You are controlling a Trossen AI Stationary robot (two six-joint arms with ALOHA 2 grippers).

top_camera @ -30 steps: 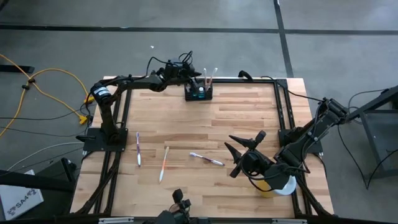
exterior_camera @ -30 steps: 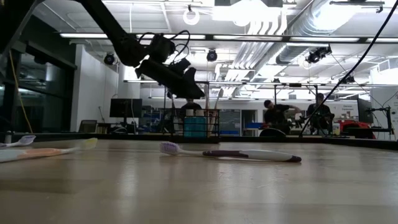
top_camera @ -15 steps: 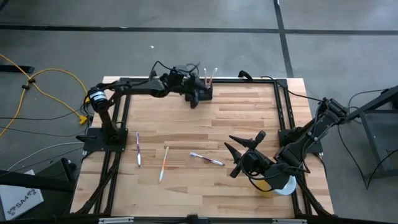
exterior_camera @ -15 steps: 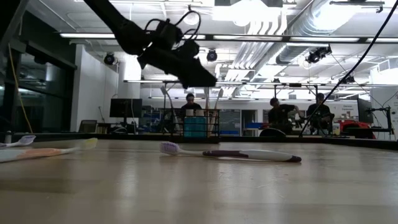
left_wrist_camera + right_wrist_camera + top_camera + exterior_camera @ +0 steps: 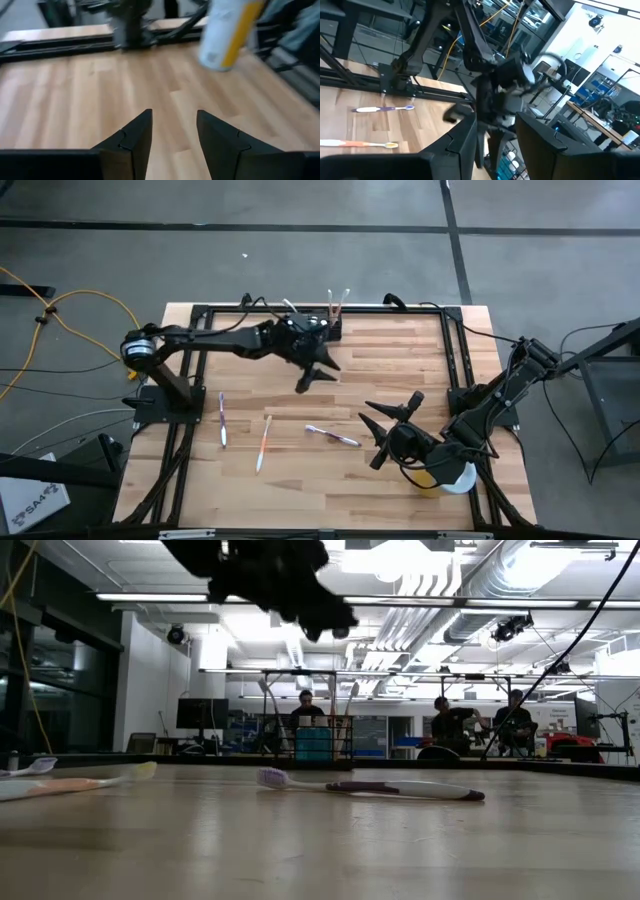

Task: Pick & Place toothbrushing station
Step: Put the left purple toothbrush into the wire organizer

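The toothbrushing station (image 5: 332,330), a small black caddy with three toothbrushes standing in it, sits at the table's far edge; the low view shows it far back (image 5: 312,743). My left gripper (image 5: 318,377) hangs open above the bare table just in front of it, holding nothing (image 5: 174,112). It shows high up in the low view (image 5: 325,622). My right gripper (image 5: 385,430) waits open near the right front, nothing between its fingers (image 5: 492,120). A yellow cup with a white lid (image 5: 448,476) shows under the right arm.
Three toothbrushes lie flat on the wood: a purple-and-white one (image 5: 222,420) at the left, an orange one (image 5: 263,442) beside it, and a purple one (image 5: 332,436) near the middle (image 5: 370,786). A black frame (image 5: 455,350) rims the table. Bare wood lies right of the station.
My left gripper has swung away from the station's left side toward the table's middle and near edge, rising and rolling as it went. The station and its toothbrushes have stayed in place.
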